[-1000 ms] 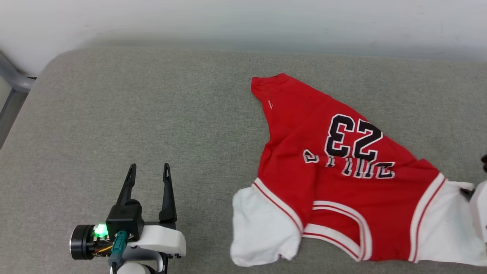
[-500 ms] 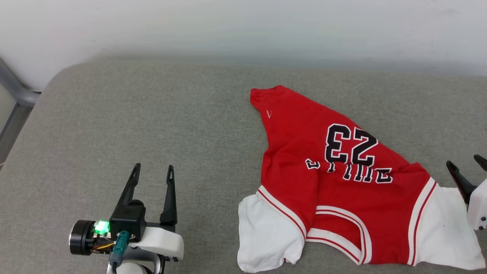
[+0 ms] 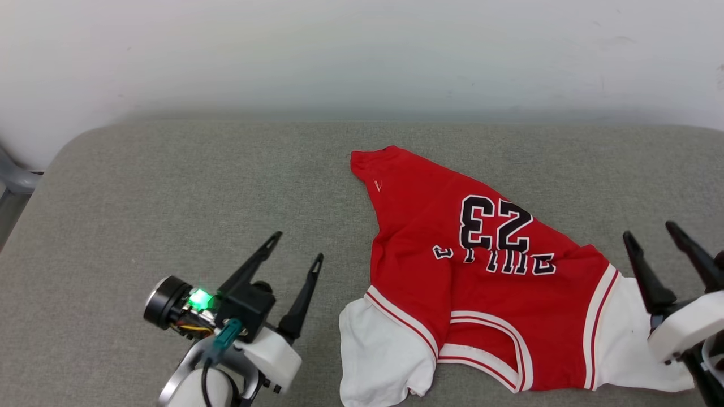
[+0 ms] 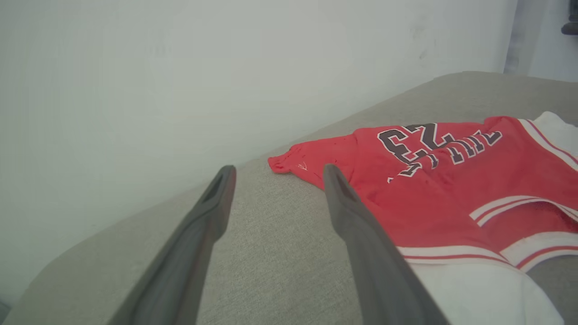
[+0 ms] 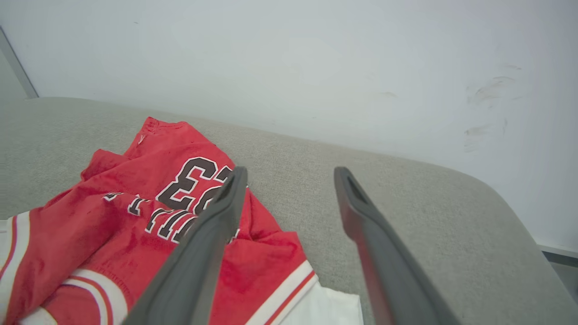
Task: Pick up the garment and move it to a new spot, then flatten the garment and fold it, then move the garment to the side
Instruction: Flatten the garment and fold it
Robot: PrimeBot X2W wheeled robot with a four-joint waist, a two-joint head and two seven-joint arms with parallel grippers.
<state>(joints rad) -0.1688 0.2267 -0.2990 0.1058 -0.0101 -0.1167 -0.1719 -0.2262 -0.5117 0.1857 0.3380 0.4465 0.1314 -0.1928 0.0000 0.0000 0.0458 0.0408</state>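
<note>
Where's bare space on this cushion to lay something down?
The cushion is bare left of the garment, beyond the left end effector, and along the wall behind. Crowded front right, by the right end effector.

The garment (image 3: 481,294) hides part of its lettering in a fold

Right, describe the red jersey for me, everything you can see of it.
The garment is a red jersey of soft-looking cloth with white short sleeves, red-and-white striped trim where the sleeves join and at the neckline, and a black, white-edged number 23 beside lettering, upside down in the head view. It lies crumpled, not flat, on the grey cushion, neckline toward the robot, one hem corner pointing at the wall, folds crossing the lettering. The open right gripper stands at its right sleeve without gripping it.
</note>
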